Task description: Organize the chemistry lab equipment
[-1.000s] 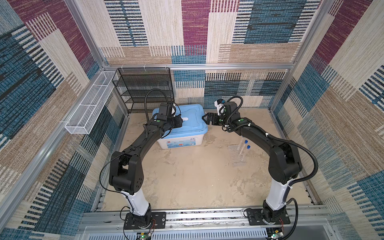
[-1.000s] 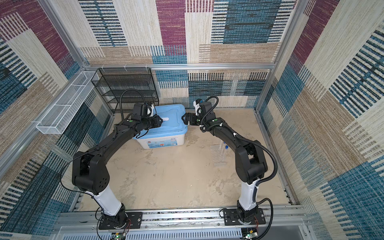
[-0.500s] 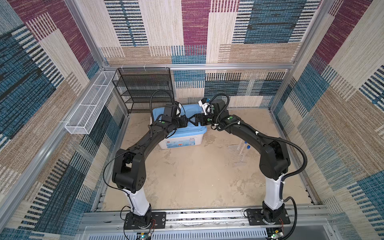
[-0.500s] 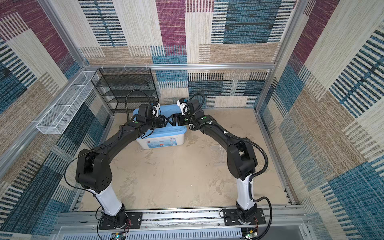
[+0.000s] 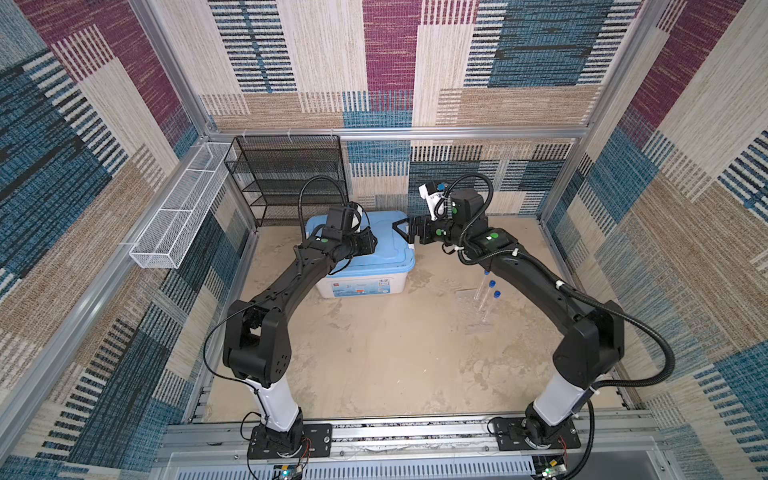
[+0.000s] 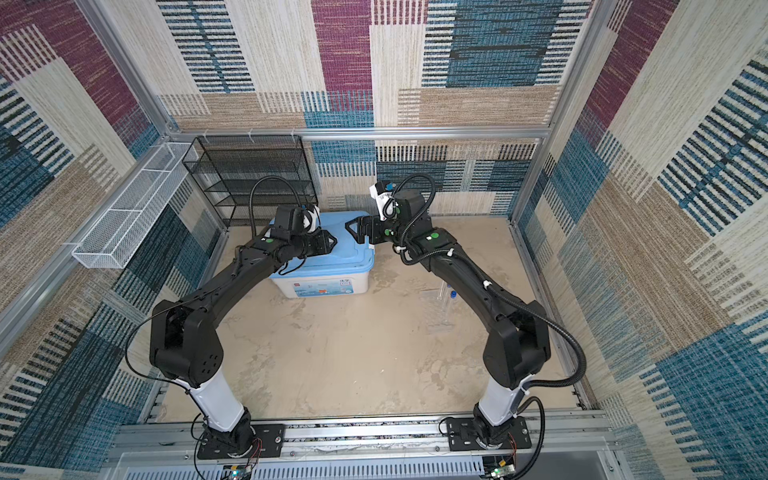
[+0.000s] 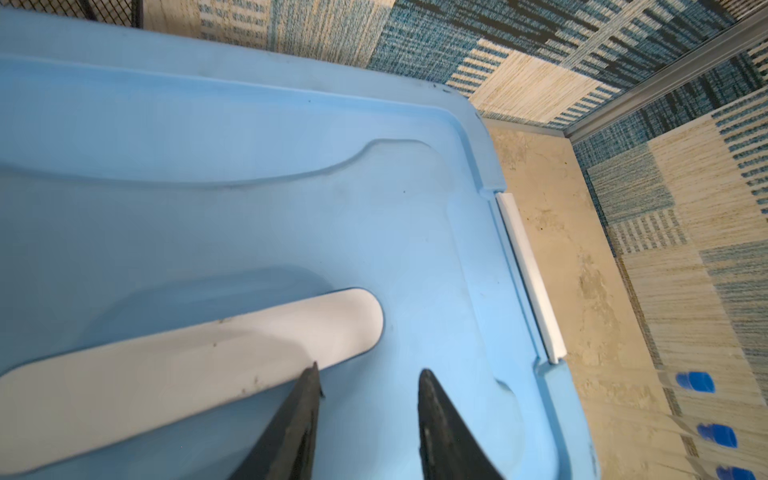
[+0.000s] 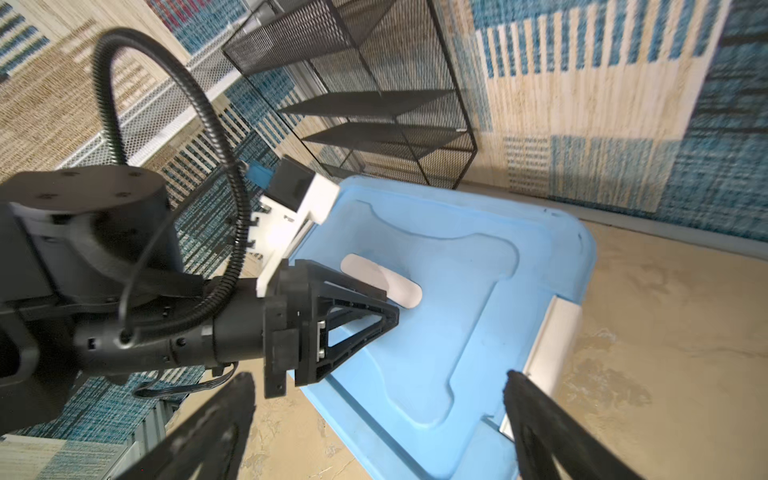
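Observation:
Three clear blue-capped tubes lie side by side on the floor to the right of the bin, under my right arm; their caps also show in the left wrist view. Over the bin's blue lid hangs my left gripper, its jaws open with nothing between them, right beside the white handle set in the lid. My right gripper is wide open and empty above the lid's far right corner, facing the left gripper. In both top views the two grippers stand a short gap apart.
The white bin stands at the back middle, with a white latch on its side. Behind it is a black mesh shelf. A white wire basket hangs on the left wall. Sandy floor spreads in front.
My left gripper has slid to the right over the lid. My right gripper reached in over the lid toward it, then drew back a little and rose.

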Motion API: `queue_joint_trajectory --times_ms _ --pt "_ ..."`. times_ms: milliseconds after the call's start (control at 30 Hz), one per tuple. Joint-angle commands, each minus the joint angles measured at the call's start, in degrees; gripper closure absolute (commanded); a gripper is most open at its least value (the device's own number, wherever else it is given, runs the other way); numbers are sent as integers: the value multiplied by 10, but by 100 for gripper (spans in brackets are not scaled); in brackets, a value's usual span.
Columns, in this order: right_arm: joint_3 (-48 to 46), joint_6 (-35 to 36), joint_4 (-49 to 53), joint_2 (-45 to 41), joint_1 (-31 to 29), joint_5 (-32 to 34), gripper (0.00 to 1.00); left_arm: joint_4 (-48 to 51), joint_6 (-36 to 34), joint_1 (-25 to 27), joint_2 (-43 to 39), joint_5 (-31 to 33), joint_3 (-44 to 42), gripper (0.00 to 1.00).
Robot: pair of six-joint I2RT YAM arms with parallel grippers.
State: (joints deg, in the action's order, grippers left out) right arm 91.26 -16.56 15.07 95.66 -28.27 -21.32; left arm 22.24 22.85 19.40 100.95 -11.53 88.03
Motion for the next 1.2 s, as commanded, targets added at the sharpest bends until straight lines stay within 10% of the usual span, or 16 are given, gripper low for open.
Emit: queue_joint_trajectory --times_ms 0,433,933,1167 --pt "-25 21 14 -61 4 57 0 54 10 -2 -36 -7 23 50" --pt "-180 29 62 -301 190 155 1 83 9 -101 -262 3 -102 16" --pt "-396 -22 -4 -353 310 180 1 86 48 -168 -429 248 -394 75" --pt "-473 -25 -76 -320 349 208 1 -25 30 -172 -381 316 -453 55"
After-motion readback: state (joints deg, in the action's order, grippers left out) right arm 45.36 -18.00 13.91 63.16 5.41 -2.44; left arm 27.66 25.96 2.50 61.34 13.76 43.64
